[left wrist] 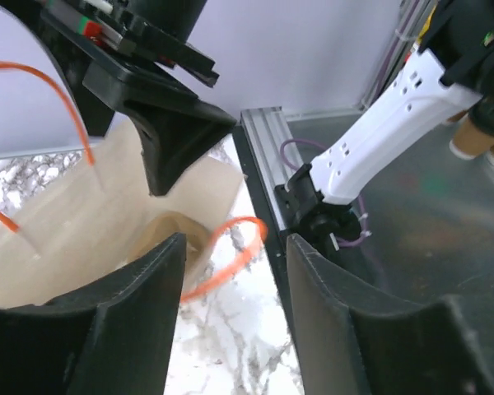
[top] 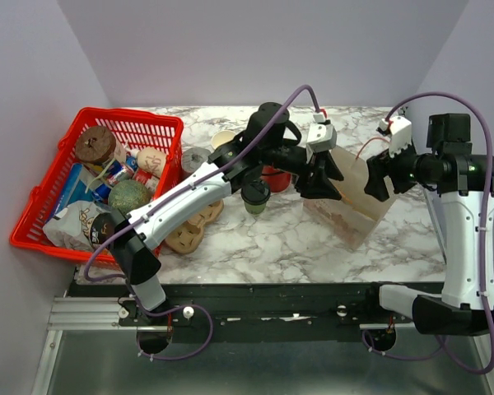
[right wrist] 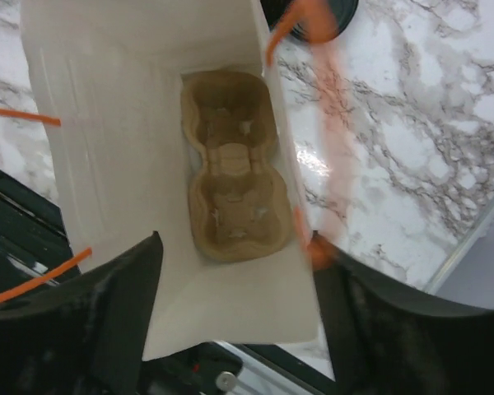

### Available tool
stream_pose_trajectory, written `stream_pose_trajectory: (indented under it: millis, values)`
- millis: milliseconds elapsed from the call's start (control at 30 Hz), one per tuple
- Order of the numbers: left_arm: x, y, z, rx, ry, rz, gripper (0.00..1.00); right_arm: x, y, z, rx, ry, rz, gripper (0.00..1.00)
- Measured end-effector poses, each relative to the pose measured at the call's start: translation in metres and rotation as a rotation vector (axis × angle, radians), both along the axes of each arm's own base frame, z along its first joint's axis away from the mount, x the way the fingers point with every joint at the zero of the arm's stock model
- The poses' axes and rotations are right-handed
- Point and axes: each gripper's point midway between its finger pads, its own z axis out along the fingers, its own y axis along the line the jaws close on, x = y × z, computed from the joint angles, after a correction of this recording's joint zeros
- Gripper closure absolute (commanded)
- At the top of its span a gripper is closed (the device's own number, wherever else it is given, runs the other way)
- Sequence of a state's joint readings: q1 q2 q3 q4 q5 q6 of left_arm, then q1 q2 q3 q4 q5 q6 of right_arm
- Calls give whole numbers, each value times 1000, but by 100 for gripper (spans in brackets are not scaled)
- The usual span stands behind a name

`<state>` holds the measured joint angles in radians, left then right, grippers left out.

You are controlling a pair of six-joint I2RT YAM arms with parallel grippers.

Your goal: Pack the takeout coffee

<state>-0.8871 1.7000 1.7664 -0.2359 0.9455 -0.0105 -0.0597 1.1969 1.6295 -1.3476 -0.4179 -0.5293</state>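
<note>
The takeout coffee (top: 256,196), an olive-green cup with a black lid, stands upright on the marble just left of the paper bag (top: 354,197). My left gripper (top: 321,177) hovers at the bag's left rim. In its wrist view the left gripper (left wrist: 235,321) is open with nothing between its fingers, and the bag's orange handle (left wrist: 230,255) lies just beyond them. My right gripper (top: 377,177) is at the bag's right side. From above, the right gripper (right wrist: 230,329) is open, its fingers both at the right side of the open bag (right wrist: 107,123). A cardboard cup carrier (right wrist: 229,164) lies in the bag's bottom.
A red basket (top: 33,222) full of groceries fills the left side. A flat cardboard carrier (top: 189,230) lies on the marble under the left arm. A red cup (top: 277,178) stands behind the coffee, and paper cups (top: 222,138) stand further back.
</note>
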Motion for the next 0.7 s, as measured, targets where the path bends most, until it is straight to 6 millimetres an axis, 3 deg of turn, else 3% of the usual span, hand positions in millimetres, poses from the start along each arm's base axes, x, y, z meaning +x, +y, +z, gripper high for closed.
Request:
stream_pose_trajectory:
  millis: [100,267,367,433,533,700]
  values:
    - [8,0,9,-29,-18,29,26,3,-9,16,-36,-41,-49,0]
    - [35,14,31,-82,-61,119,25,8,-18,83,-66,-253,-106,0]
    - [51,29,42,-99,-81,180,25,-3,-15,97,-58,-318,-99,0]
    - [59,39,47,-104,-90,215,25,-17,-7,92,-37,-324,-54,4]
    - [59,48,44,-93,-99,239,25,-37,10,67,3,-283,53,12]
    - [52,59,20,-34,-81,258,25,-41,23,21,34,-177,170,17]
